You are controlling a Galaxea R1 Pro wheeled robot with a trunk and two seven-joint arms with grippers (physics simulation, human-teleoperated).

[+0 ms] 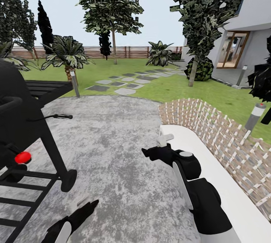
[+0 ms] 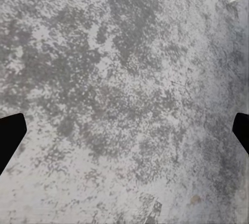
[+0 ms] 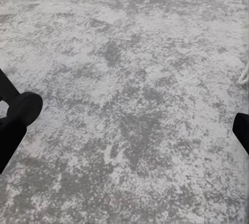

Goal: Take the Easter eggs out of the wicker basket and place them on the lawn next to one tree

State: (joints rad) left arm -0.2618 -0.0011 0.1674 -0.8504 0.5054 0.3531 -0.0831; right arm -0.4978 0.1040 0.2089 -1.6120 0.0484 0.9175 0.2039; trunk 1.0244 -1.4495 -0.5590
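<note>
I stand on a grey gravel circle [image 1: 113, 141]. The Easter eggs and the wicker basket are out of view. The lawn [image 1: 158, 87] lies ahead in the garden, which is closed off at the back by a brown slat fence [image 1: 128, 52]. A tree [image 1: 114, 49] with a pale trunk rises far ahead, and another tree [image 1: 193, 70] stands nearer on the right. My left gripper [image 1: 86, 203] [image 2: 124, 133] hangs low over the gravel, open and empty. My right gripper [image 1: 156, 146] [image 3: 124, 135] is also open over bare gravel.
A black grill [image 1: 26, 122] on legs stands close on the left. A white curved seat with a low woven back [image 1: 226, 134] borders the right. Stepping stones [image 1: 124, 84] cross the grass. Short lamp posts [image 1: 75, 83] [image 1: 255, 116] and a white house [image 1: 244, 28] stand beyond.
</note>
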